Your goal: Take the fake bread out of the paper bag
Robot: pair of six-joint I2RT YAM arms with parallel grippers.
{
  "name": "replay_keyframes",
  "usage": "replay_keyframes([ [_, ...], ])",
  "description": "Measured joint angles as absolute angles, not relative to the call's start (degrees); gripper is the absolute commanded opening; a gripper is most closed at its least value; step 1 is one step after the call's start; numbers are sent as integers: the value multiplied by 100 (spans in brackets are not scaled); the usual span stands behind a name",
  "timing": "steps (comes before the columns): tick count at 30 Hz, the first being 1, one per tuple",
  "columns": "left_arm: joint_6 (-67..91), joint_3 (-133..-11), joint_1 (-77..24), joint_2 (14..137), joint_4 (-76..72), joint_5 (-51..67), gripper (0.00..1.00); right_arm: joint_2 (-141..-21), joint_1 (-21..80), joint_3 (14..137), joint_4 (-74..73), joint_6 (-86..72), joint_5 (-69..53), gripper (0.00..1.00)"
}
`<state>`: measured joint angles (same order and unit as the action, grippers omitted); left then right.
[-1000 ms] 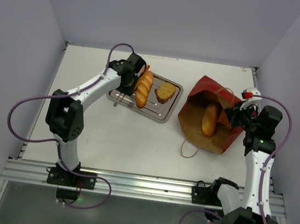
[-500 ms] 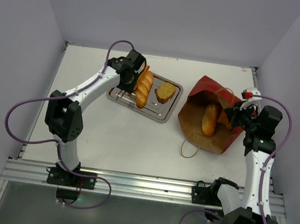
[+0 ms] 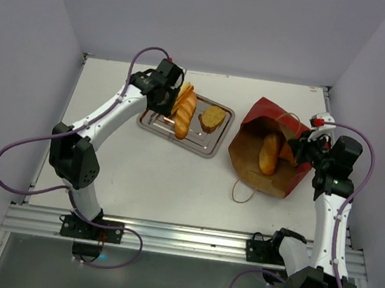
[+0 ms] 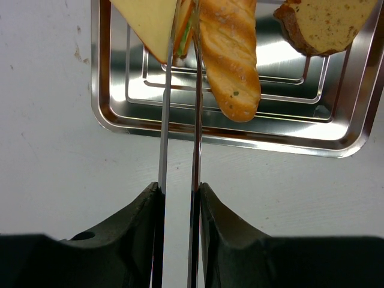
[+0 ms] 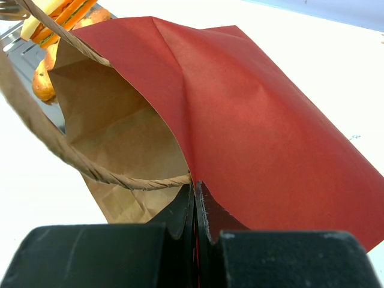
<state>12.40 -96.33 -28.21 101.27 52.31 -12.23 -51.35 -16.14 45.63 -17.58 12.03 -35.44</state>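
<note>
The dark-red paper bag (image 3: 270,122) lies on its side at the right, mouth toward the near side. A golden baguette (image 3: 270,153) lies inside it, with another orange piece beside it. My right gripper (image 3: 298,149) is shut on the bag's rim (image 5: 195,183), holding the mouth open. On the steel tray (image 3: 209,148) lie a baguette (image 3: 186,115), a brown toast slice (image 3: 212,118) and yellow-orange slices (image 3: 182,93). My left gripper (image 3: 169,95) is at the tray's left end. It holds metal tongs slightly apart, their ends by the yellow slices (image 4: 150,21).
A twine handle loop (image 3: 243,192) lies on the table in front of the bag. The tray (image 4: 114,114) sits at the middle back. Grey walls close in the white table on three sides. Purple cables hang from both arms.
My left gripper has risen a little over the tray while the yellow slices stayed by the baguette. The right gripper and the bag have not moved.
</note>
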Motion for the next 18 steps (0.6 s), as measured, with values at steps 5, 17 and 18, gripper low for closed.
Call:
replay_keyframes([
  [5,1243,-9642,-2821,10101,5242,-1114,34,-5135,-1614,4563,-1756,1201,-3544,1],
  [17,1763,-8241,-2818,8252,4543,1100,32,-5109,-1614,4560,-1765,1203,-3564,1],
  [18,1881,-7977,-2818,7977,4390,1415,32,-5103,-1614,4560,-1765,1203,-3570,1],
])
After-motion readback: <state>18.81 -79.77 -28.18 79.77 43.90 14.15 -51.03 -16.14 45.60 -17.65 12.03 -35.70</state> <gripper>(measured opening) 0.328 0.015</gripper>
